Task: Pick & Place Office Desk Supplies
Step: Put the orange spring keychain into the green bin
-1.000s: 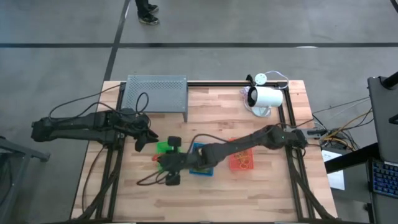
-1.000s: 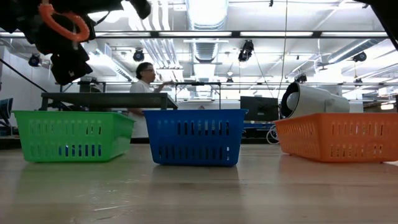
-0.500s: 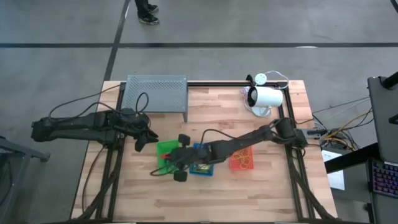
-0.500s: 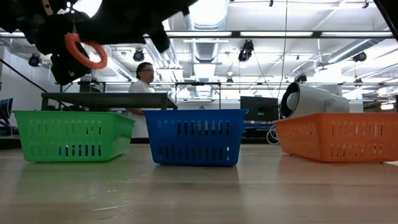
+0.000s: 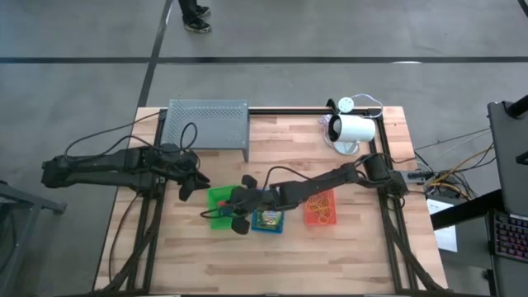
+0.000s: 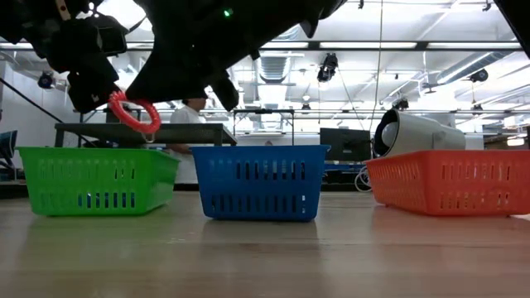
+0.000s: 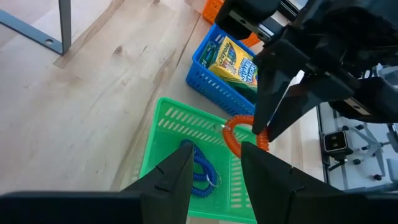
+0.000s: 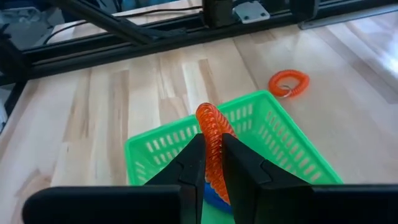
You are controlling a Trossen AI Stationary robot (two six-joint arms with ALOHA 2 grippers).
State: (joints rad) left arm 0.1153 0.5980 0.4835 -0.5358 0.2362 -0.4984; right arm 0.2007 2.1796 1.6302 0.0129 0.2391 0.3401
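While the right gripper hangs over the green basket, we log its fingers clamped on an orange-red coiled loop, which dangles above the basket's inside, clear of the rim

Item, green basket: leftmost of three in a row on the wooden table; a blue coiled loop lies on its floor

Item, blue basket: middle of the row, just beside the green one; we count a yellow-green crayon box lying in it

Item, orange basket: right end of the row, with thin orange rubber bands inside

Item, second orange coiled loop: loose on the table top, beside the green basket and apart from it

Item, left gripper: held at the left side of the table near the green basket, fingers apart and empty

Item, grey perforated rack: at the table's far edge, behind the left arm

Item, white cylindrical device: far right corner of the table, behind the orange basket

Item, person: seen in the low view in the room beyond the table, behind the baskets
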